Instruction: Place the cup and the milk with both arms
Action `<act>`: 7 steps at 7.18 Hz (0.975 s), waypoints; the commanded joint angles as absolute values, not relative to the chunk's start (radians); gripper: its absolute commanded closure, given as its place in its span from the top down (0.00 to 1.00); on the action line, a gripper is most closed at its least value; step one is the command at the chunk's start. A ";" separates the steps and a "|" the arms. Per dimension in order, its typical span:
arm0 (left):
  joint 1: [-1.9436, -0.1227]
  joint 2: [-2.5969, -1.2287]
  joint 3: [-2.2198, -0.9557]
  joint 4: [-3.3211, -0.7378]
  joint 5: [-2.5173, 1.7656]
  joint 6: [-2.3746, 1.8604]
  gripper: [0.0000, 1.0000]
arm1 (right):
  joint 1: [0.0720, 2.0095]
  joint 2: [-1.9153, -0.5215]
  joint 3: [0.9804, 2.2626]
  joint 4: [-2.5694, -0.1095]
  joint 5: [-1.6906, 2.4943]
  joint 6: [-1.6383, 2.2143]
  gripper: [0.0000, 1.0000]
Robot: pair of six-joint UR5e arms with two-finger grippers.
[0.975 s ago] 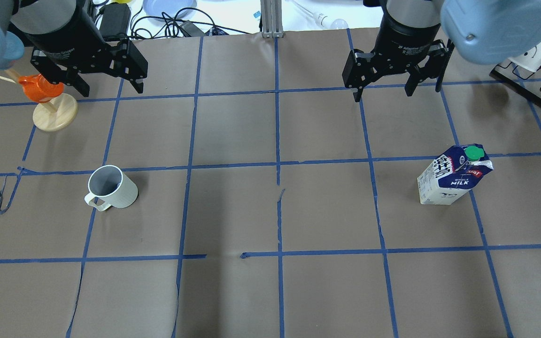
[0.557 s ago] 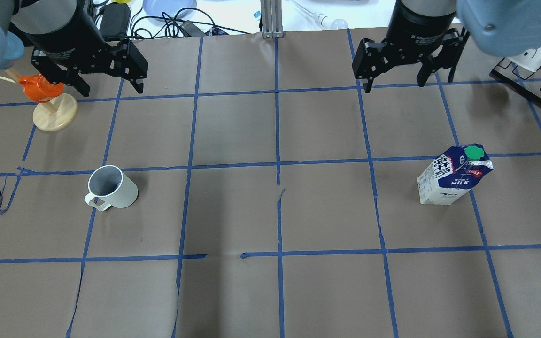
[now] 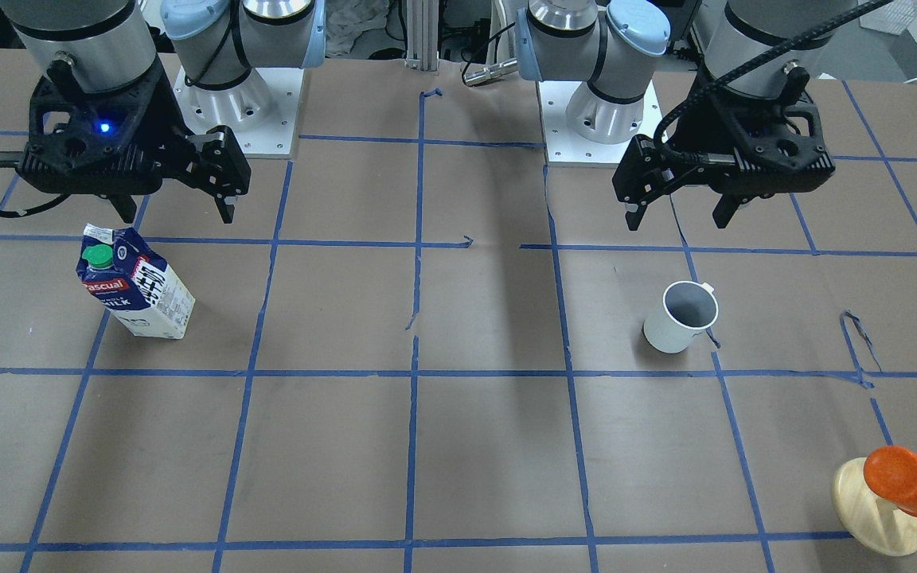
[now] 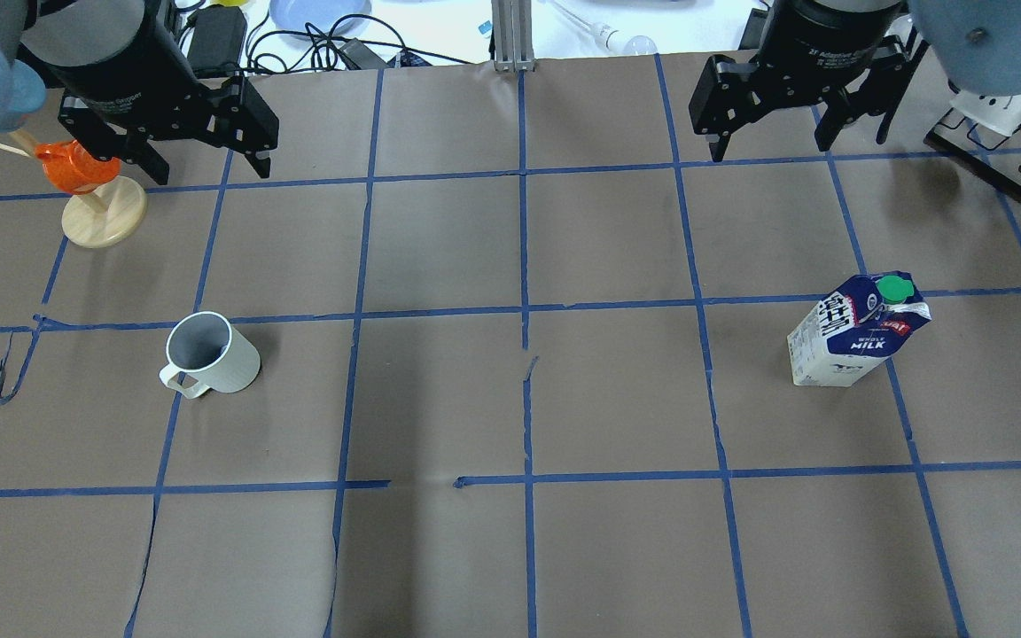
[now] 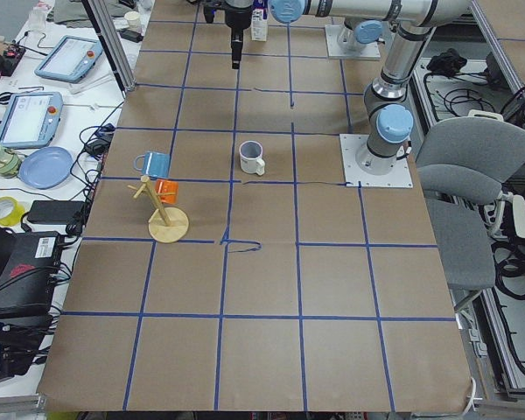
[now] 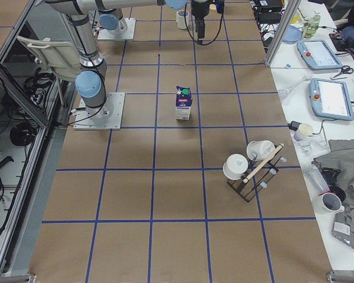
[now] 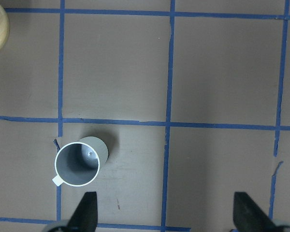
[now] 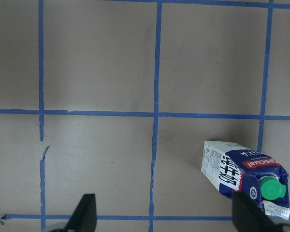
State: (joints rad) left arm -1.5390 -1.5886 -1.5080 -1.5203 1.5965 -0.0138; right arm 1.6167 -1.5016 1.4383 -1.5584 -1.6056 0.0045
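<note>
The white cup (image 4: 212,354) stands upright on the left half of the table, handle toward the near-left; it also shows in the front view (image 3: 680,318) and the left wrist view (image 7: 79,162). My left gripper (image 4: 209,168) is open and empty, high above the table and beyond the cup (image 3: 677,223). The milk (image 4: 856,332), a blue and white carton with a green cap, stands on the right half (image 3: 136,286) (image 8: 241,171). My right gripper (image 4: 772,151) is open and empty, raised beyond and left of the milk (image 3: 178,216).
A wooden mug stand (image 4: 103,213) with an orange mug (image 4: 72,167) stands at the far left, close to my left gripper. A black rack (image 4: 1007,142) with white cups is at the far right. Blue tape lines grid the brown table (image 4: 440,399).
My right gripper has moved right and toward the far edge, still open. My left gripper, the cup and the milk have not moved.
</note>
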 commanded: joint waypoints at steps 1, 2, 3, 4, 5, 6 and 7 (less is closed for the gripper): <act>-1.537 -1.589 -1.508 -1.522 1.595 -0.012 1.00 | 1.618 -1.502 1.442 -1.559 -1.601 0.005 1.00; -1.537 -1.589 -1.508 -1.522 1.597 -0.012 1.00 | 1.618 -1.502 1.442 -1.559 -1.603 0.003 1.00; -1.537 -1.588 -1.509 -1.522 1.600 -0.012 1.00 | 1.618 -1.502 1.442 -1.559 -1.603 0.002 1.00; -1.537 -1.589 -1.508 -1.522 1.601 -0.012 1.00 | 1.617 -1.502 1.442 -1.559 -1.601 0.002 1.00; -1.536 -1.589 -1.508 -1.522 1.601 -0.012 1.00 | 1.617 -1.502 1.442 -1.559 -1.601 0.002 1.00; -1.526 -1.588 -1.509 -1.526 1.601 0.001 1.00 | 1.617 -1.502 1.442 -1.559 -1.601 0.000 1.00; -1.508 -1.588 -1.516 -1.526 1.603 0.029 1.00 | 1.617 -1.502 1.443 -1.560 -1.601 -0.002 1.00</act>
State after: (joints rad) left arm -1.5249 -1.5883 -1.5107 -1.5248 1.6018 0.0041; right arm 1.6170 -1.5017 1.4425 -1.5589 -1.6015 0.0001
